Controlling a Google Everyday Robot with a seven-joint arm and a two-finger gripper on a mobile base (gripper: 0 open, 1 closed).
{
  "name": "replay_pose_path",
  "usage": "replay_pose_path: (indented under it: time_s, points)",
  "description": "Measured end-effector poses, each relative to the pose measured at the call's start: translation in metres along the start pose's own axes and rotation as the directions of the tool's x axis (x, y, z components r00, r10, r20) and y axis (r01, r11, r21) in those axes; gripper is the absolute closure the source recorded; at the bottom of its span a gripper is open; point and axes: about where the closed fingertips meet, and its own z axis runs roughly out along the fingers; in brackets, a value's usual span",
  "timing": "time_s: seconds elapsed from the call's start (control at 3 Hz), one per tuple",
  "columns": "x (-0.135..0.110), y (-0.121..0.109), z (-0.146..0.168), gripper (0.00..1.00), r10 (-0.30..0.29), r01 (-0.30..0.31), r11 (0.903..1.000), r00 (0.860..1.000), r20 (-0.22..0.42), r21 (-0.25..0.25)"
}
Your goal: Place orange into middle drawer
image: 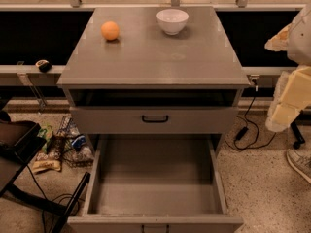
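Note:
The orange [110, 30] sits on the grey cabinet top [155, 62] at its back left. The middle drawer [155, 183] is pulled fully out below, and its deep tray holds nothing. Its small dark handle shows at the bottom edge of the view. Above it, the top drawer front [121, 120] with a black loop handle is partly open. My gripper [286, 93], pale cream, hangs at the right edge of the view, beside the cabinet and well away from the orange. It holds nothing that I can see.
A white bowl [172, 21] stands at the back of the cabinet top, right of the orange. A wire basket [70, 142] with clutter and a black frame [19, 154] stand on the floor at left. Cables [245, 125] and a shoe [299, 161] lie at right.

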Motion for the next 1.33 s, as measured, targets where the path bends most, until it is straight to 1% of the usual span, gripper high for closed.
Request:
replay_pose_path:
  time_s: [0.33, 0.67, 1.0, 1.33]
  points:
    - [0.000, 0.000, 0.000, 0.00, 0.000, 0.000, 1.0000, 1.000, 0.000, 0.000]
    - [-0.005, -0.007, 0.020, 0.00, 0.008, -0.008, 1.0000, 0.999, 0.048, 0.000]
    - [-0.022, -0.024, 0.076, 0.00, 0.056, -0.049, 0.9981, 0.977, 0.205, -0.039]
    - [-0.073, -0.067, 0.127, 0.00, 0.122, -0.109, 0.9925, 0.903, 0.412, -0.056]
